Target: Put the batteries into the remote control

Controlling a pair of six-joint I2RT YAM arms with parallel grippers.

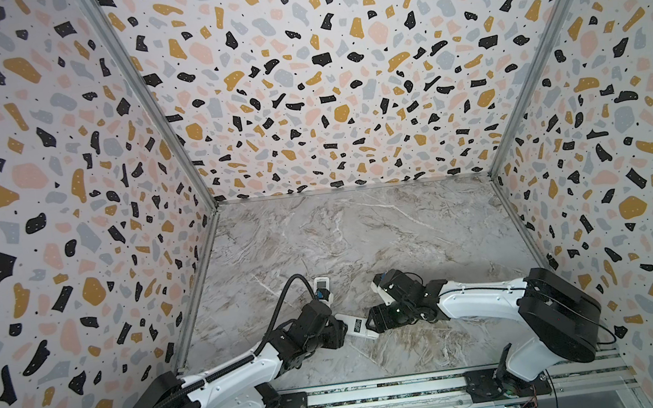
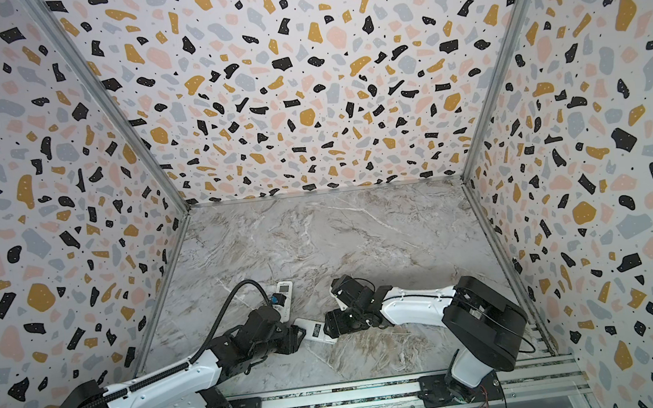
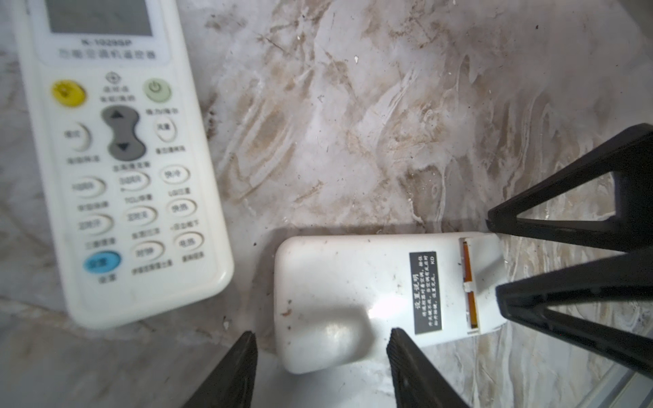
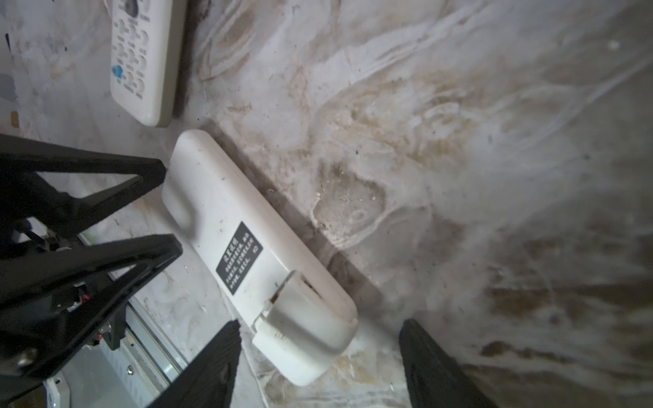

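Near desk (image 1: 361, 230) front edge, mid: face-down remote (image 1: 355, 326), orange batts (image 3: 467, 263) showing in slot by part-slid cover (image 4: 300, 339). L gripper (image 3: 319, 335) & R gripper (image 4: 318, 325) spread apart, straddling opp. ends, not clamped. 2nd remote (image 3: 120, 159) face-up just beside.

Marble tabletop (image 1: 361, 230) meets speckled terrazzo walls (image 1: 322, 67) behind.

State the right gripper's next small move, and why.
Probably close the right gripper on the battery cover and push it toward the label. The cover sits slid back on the face-down remote, orange batteries showing in the gap, and the open jaws straddle it.
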